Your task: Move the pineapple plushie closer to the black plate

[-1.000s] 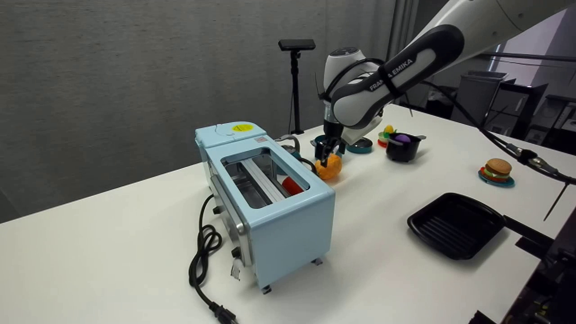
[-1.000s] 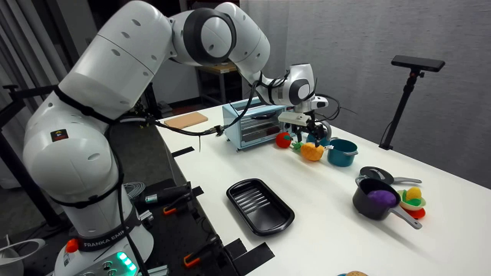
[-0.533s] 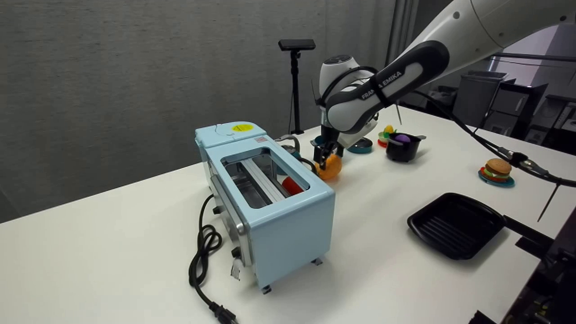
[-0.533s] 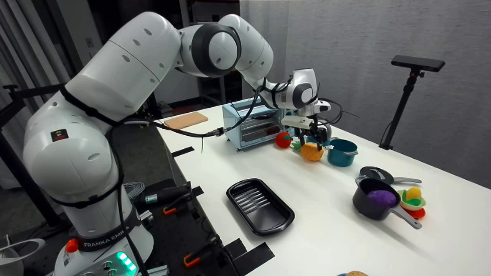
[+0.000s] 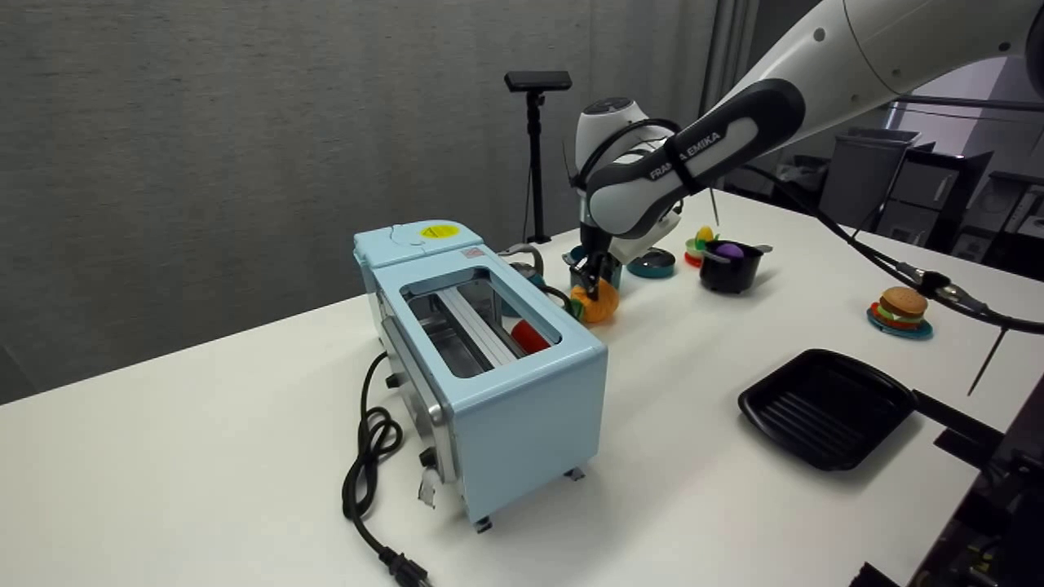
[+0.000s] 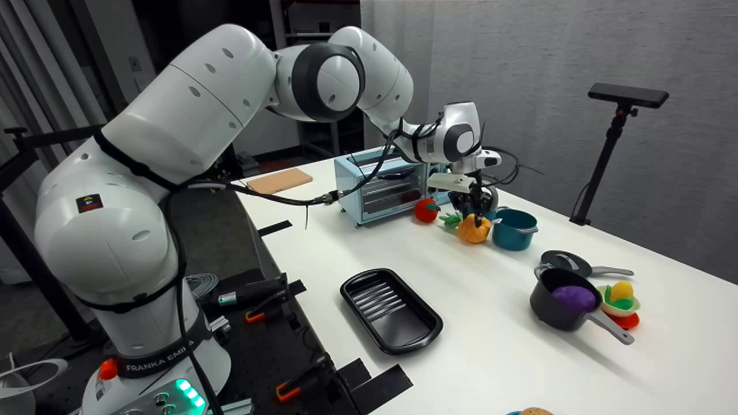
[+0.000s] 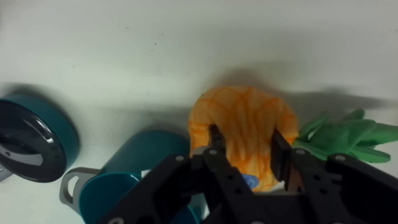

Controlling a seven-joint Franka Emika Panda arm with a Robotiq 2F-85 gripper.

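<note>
The pineapple plushie (image 7: 236,102), orange with green leaves (image 7: 345,137), rests on the table in both exterior views, close to a teal pot. My gripper (image 7: 245,137) points down over it, its two fingers pressed in from opposite sides. In the wrist view the orange cloth bunches into folds between the pads. The lower part of the toy is partly hidden by the fingers. Well away from it, nearer the robot's base, lies the black plate (image 6: 403,340), with ridges across part of its floor. That plate is out of the wrist view.
Beside the plushie stand the teal pot (image 6: 513,230) and a red tomato toy (image 6: 425,211). The blue toaster oven (image 5: 530,416) is close by. Farther along are a dark pot (image 6: 553,311) with a purple toy, a lid (image 5: 652,262) and a burger toy (image 5: 901,306).
The gripper has come down and its fingers have drawn together on the plushie. The toy looks squeezed and has turned or shifted slightly, showing more of its leaves. The black plate has stayed put.
</note>
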